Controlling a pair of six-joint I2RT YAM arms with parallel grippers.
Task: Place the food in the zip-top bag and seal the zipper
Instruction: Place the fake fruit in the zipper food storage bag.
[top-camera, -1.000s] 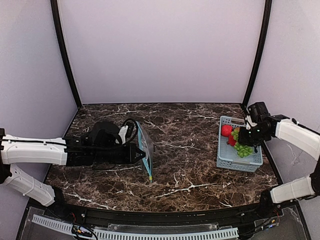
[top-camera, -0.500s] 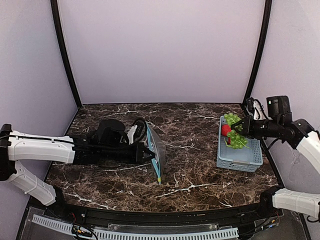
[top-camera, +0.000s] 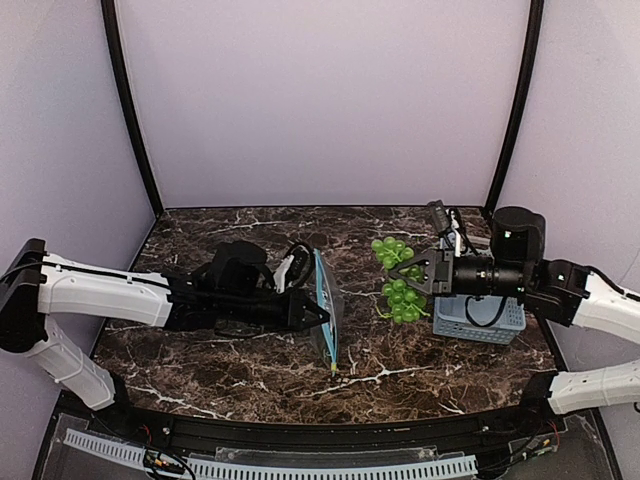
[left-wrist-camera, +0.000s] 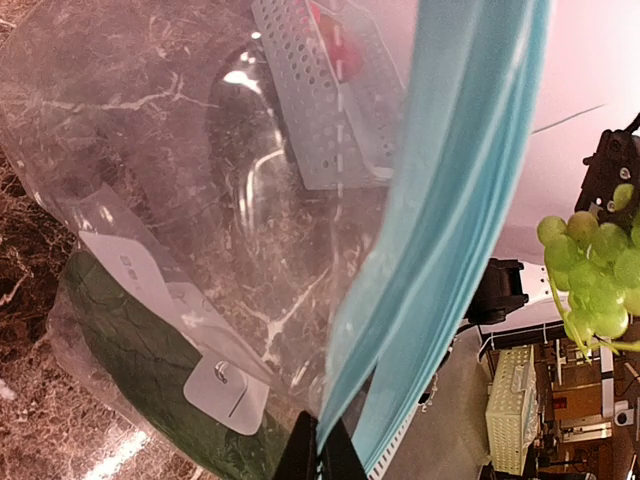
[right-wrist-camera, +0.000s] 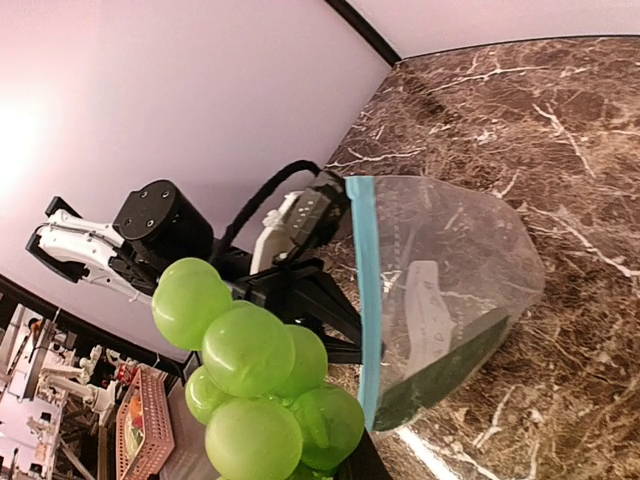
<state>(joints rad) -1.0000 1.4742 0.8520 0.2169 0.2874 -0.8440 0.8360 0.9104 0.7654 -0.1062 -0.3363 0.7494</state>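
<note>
Grapes are the load: the green grape bunch (top-camera: 400, 285) hangs in the air on the basket side of the zip-top bag (top-camera: 337, 300), near it but not touching. The right pincer (top-camera: 424, 272) is closed on the part of the bunch farthest from the bag. The left pincer (top-camera: 306, 311) is pinched shut on the zipper (top-camera: 323, 300), holding the bag on edge on the bench (top-camera: 420, 365).

The bunch looks light and lumpy, its berries likely smooth, so a hold among the stalks should be surer than one on the berries. The bag is thin, crinkly film that will probably fold away when pushed; only the blue strip offers a firm hold.

In the left wrist view the strip's two lips part narrowly, so the mouth is the tight edge. Nothing stands between bag and bunch. The light-blue basket (top-camera: 490, 322) sits beyond the bunch from the bag.
</note>
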